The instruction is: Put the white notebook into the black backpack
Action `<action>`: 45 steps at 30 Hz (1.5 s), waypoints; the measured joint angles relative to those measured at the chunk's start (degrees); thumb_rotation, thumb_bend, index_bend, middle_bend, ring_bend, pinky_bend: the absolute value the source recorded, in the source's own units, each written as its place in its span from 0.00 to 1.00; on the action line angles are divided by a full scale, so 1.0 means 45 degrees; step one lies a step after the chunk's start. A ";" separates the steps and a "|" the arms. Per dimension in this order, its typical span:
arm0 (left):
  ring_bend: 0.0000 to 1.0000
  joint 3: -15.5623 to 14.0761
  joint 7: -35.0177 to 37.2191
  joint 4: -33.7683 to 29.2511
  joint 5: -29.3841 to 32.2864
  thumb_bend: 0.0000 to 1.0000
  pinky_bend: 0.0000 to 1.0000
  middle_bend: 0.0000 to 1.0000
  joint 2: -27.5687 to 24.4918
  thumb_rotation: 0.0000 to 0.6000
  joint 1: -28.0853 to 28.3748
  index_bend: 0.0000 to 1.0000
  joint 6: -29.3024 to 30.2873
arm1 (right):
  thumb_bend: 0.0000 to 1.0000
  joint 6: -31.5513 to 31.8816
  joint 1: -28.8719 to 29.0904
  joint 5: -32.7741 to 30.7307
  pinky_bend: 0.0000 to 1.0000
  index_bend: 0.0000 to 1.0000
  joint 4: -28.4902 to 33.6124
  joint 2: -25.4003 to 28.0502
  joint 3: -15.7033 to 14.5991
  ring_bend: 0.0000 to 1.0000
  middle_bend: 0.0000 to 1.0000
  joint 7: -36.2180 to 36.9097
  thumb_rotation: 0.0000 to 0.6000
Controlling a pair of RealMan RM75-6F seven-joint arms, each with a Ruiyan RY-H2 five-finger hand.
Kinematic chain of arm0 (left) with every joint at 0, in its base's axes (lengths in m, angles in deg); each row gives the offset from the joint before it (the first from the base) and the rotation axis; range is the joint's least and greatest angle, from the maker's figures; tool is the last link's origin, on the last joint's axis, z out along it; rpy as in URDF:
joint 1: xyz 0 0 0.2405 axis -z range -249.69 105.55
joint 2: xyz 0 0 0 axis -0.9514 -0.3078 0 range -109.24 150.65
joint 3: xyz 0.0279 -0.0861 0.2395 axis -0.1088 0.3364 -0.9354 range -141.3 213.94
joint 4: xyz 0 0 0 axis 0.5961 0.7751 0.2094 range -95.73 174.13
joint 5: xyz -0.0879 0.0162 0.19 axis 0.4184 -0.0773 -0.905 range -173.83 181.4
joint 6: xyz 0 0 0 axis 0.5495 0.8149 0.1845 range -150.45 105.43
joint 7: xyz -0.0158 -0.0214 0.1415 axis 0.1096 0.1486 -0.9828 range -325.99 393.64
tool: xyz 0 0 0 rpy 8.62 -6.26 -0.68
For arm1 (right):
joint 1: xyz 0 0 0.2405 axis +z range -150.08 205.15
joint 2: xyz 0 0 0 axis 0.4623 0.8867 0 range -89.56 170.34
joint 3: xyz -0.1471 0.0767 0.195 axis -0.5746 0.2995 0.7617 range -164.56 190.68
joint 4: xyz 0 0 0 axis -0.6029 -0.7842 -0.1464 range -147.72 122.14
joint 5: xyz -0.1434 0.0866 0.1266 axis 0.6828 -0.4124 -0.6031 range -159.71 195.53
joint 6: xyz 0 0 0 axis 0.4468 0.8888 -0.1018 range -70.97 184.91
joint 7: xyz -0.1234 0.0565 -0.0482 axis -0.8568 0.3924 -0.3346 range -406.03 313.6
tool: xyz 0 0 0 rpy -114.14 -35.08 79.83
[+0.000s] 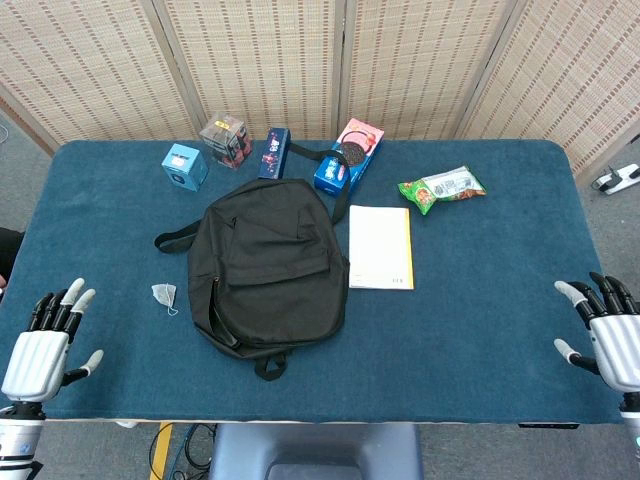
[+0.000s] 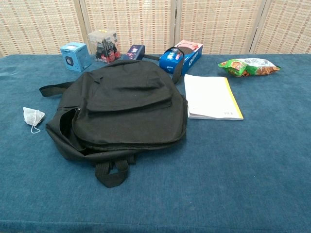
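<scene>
The black backpack (image 1: 268, 262) (image 2: 121, 107) lies flat in the middle of the blue table, zipped pocket up, straps trailing left and toward the front. Just right of it lies the white notebook (image 1: 380, 246) (image 2: 210, 96) with a yellow edge, closed and flat, almost touching the bag. My left hand (image 1: 45, 340) hovers at the front left corner, fingers spread, holding nothing. At the front right edge my right hand (image 1: 606, 325) is likewise spread and empty. Both hands are far from the notebook; the chest view shows neither.
Along the back edge stand a light blue box (image 1: 185, 165), a clear cube of items (image 1: 226, 140), a dark blue box (image 1: 275, 152) and a blue cookie pack (image 1: 348, 157). A green snack bag (image 1: 441, 188) lies at back right. A small white tea bag (image 1: 164, 293) sits left of the backpack.
</scene>
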 measured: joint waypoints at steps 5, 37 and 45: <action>0.01 -0.0028 -0.0007 -0.0006 0.0001 0.26 0.00 0.00 0.0015 1.00 -0.0043 0.01 0.0053 | 0.14 -0.0279 0.0167 0.0050 0.09 0.19 -0.0052 -0.0020 0.0076 0.08 0.22 0.0020 1.00; 0.01 -0.0053 -0.0126 -0.0319 0.0098 0.26 0.00 0.00 -0.0251 1.00 -0.0583 0.01 0.0758 | 0.14 -0.5021 0.5348 0.1196 0.11 0.19 -0.6322 -0.4582 0.0947 0.07 0.22 0.0458 1.00; 0.01 -0.0048 -0.0185 -0.0347 0.0225 0.26 0.00 0.00 -0.0261 1.00 -0.0660 0.01 0.0746 | 0.14 -0.5714 0.6678 0.1760 0.07 0.19 -0.9515 -0.6781 0.0563 0.04 0.19 0.1992 1.00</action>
